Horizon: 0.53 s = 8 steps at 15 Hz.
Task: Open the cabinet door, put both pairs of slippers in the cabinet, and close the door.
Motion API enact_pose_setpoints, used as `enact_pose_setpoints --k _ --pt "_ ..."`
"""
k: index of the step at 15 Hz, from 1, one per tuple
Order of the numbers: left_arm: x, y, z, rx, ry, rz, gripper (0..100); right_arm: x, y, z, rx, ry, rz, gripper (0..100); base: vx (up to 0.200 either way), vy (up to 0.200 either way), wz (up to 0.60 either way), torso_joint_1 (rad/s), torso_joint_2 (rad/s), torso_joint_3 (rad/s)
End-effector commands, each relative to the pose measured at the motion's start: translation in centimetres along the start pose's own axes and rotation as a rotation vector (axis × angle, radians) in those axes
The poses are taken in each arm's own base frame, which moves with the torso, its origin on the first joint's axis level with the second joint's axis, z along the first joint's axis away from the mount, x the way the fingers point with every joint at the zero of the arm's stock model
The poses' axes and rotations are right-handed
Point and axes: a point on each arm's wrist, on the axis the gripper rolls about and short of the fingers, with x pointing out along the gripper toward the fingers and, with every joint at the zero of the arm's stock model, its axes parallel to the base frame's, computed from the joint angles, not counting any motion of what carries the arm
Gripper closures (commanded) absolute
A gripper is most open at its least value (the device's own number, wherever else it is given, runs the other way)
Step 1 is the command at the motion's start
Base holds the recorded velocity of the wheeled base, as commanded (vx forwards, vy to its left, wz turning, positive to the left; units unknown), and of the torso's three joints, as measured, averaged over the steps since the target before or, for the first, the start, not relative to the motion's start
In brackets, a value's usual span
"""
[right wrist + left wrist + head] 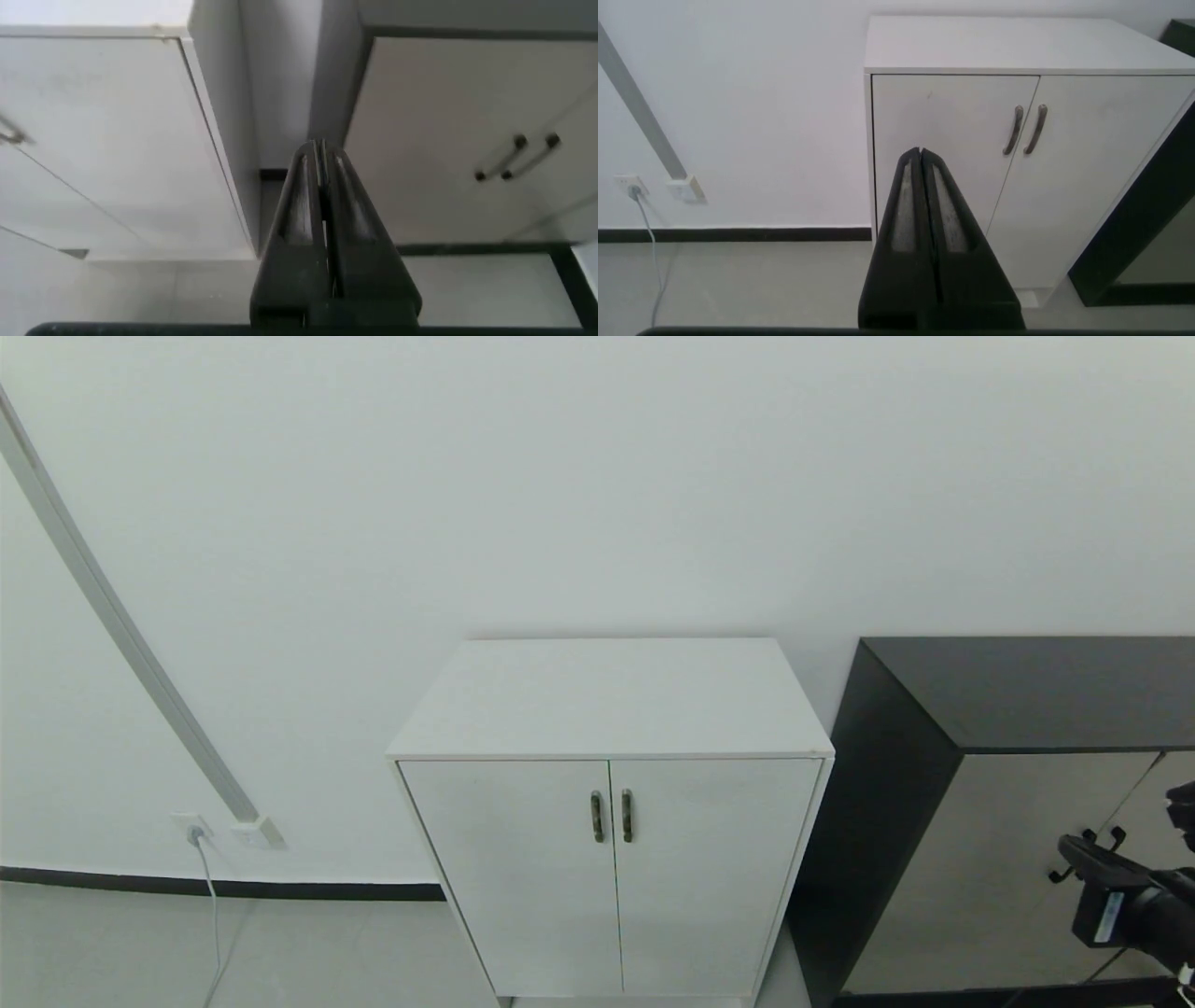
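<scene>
A white two-door cabinet (611, 859) stands against the wall with both doors closed; two dark handles (611, 816) sit side by side at the middle seam. The cabinet (1018, 140) also shows in the left wrist view, where my left gripper (921, 154) is shut and empty, held some way in front of the left door. My right gripper (1074, 847) is at the far right in front of the dark cabinet. In the right wrist view the right gripper (322, 147) is shut with nothing in it, facing the gap between the two cabinets.
A dark cabinet (1027, 803) with pale doors and black handles (516, 157) stands right of the white one, a narrow gap between them. A wall socket (191, 826) with a cable and a slanted cable duct (121, 625) are on the left wall. Bare floor lies left of the white cabinet.
</scene>
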Motion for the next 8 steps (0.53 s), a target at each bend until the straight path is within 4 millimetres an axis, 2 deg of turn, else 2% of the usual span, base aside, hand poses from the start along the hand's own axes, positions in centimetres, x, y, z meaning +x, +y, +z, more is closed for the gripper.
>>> enact_pose_setpoints --k 1,3,8 --pt "0.0 0.0 0.0 -0.001 0.0 0.0 100 -3.9 -1.0 0.8 0.008 -0.064 -0.009 100 0.0 0.0 0.0 0.0 0.0 0.0" --pt "0.0 0.0 0.0 -0.001 0.0 0.0 100 -5.8 -1.2 0.1 0.008 -0.029 0.017 100 0.0 0.0 0.0 0.0 0.0 0.0" --pt "0.0 0.0 0.0 -0.004 0.0 0.0 100 -10.3 -1.8 -3.2 0.004 0.101 0.089 100 0.0 0.0 0.0 0.0 0.0 0.0"
